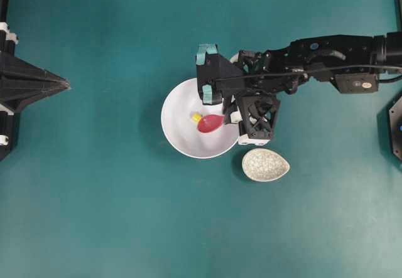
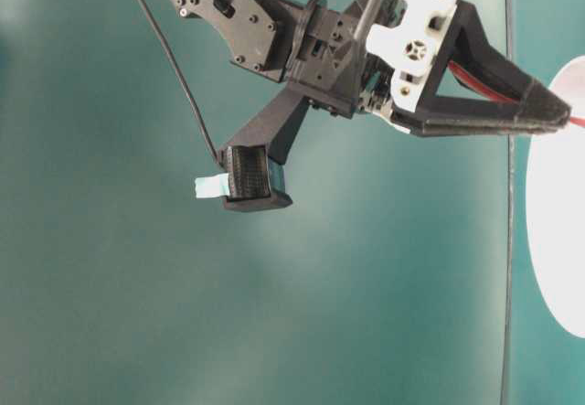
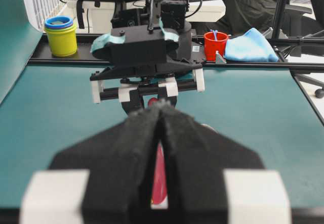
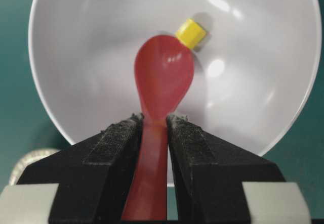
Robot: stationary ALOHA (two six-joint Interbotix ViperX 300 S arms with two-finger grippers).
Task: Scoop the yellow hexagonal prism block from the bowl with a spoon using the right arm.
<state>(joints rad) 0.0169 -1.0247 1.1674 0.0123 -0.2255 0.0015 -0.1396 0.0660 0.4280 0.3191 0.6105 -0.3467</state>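
- Overhead: the right claw (image 1: 217, 105) reaches over the bowl (image 1: 179, 137); the spoon (image 1: 210, 123) head lies inside, its tip touching the block (image 1: 196, 117). The left claw (image 1: 63, 85) sits well apart, pinched to a point, empty.
- Table-level: only the right arm, the spoon it holds and the bowl's edge show.
- Left wrist: pads together, holding nothing.
- Right wrist: the claw clamps the spoon's handle. The block rests at the tip's far right; best to slide the tip under it, low and slow, then tilt level before lifting.
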